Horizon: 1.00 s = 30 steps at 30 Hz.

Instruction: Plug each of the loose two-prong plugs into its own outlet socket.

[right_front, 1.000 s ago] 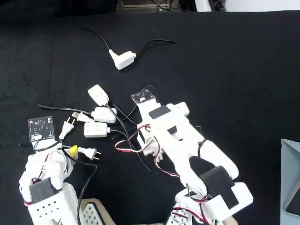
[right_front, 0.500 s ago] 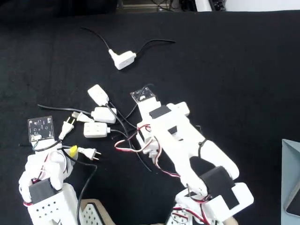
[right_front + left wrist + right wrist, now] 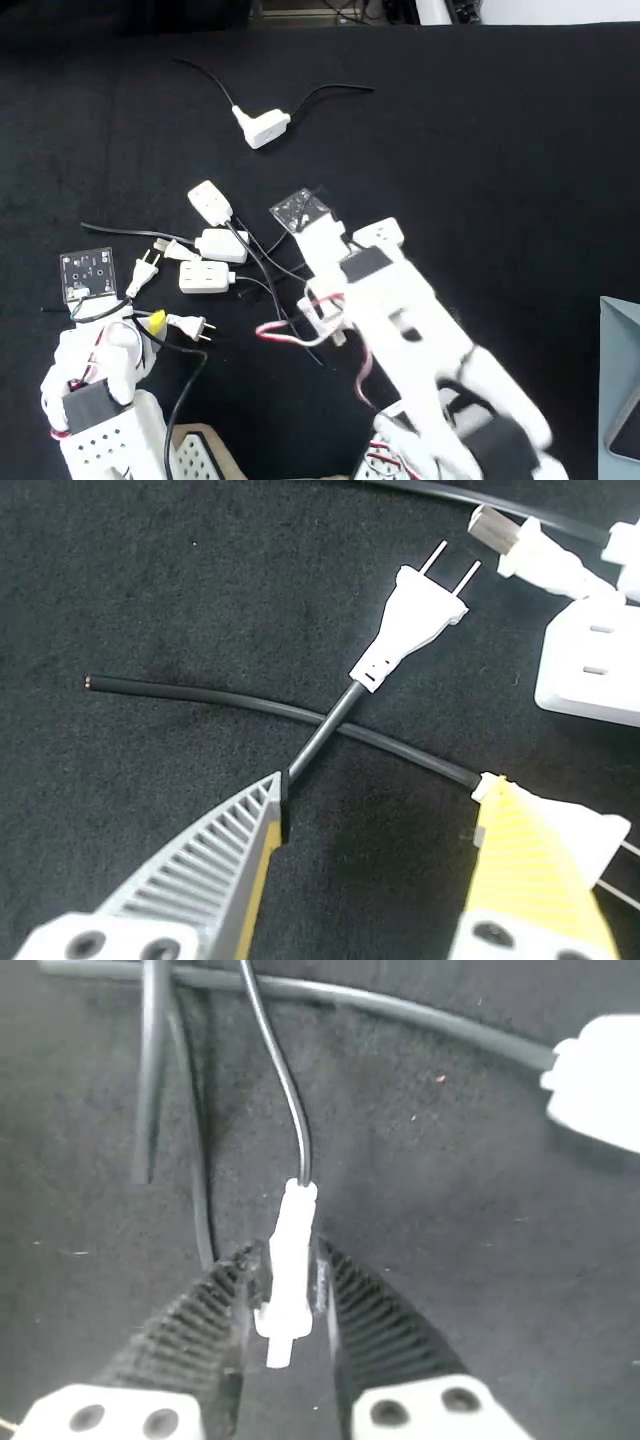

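The black table (image 3: 520, 180) carries tangled cords. The right arm (image 3: 400, 320) lies toward the table's middle, its base cut off at the frame edge. The right gripper (image 3: 285, 1260) is clamped on a slim white plug (image 3: 288, 1280) — its prongs cannot be made out. The left gripper (image 3: 382, 785) stands apart above crossed black cords (image 3: 330, 725). Its yellow finger (image 3: 530, 860) covers part of a second plug (image 3: 600, 830). A third plug (image 3: 420, 605) lies loose near an outlet block (image 3: 595, 670) — partly cropped.
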Each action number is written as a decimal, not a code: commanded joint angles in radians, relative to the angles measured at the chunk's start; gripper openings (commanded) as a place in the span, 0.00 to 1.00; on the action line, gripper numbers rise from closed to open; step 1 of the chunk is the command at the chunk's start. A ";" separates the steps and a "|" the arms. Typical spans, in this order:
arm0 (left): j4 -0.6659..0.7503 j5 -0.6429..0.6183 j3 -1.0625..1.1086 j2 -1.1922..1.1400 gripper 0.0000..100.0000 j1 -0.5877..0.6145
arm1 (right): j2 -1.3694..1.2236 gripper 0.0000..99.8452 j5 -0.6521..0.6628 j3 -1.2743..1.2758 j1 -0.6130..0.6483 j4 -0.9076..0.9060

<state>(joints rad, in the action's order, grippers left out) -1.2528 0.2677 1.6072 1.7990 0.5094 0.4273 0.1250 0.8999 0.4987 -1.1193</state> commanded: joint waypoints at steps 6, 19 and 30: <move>0.014 -0.044 -0.125 0.008 0.31 -0.015 | 0.504 0.01 0.017 0.058 0.041 0.008; 0.328 -0.201 -0.079 0.008 0.31 -0.302 | 0.630 0.01 -0.097 0.059 0.226 0.184; 0.454 -0.292 -0.091 0.008 0.31 -0.418 | 0.634 0.01 -0.137 0.145 0.359 0.307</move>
<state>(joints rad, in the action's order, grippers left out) -0.8232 -0.0130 1.5581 1.8006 0.1534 1.0380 -0.0008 1.0150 0.8193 -0.8907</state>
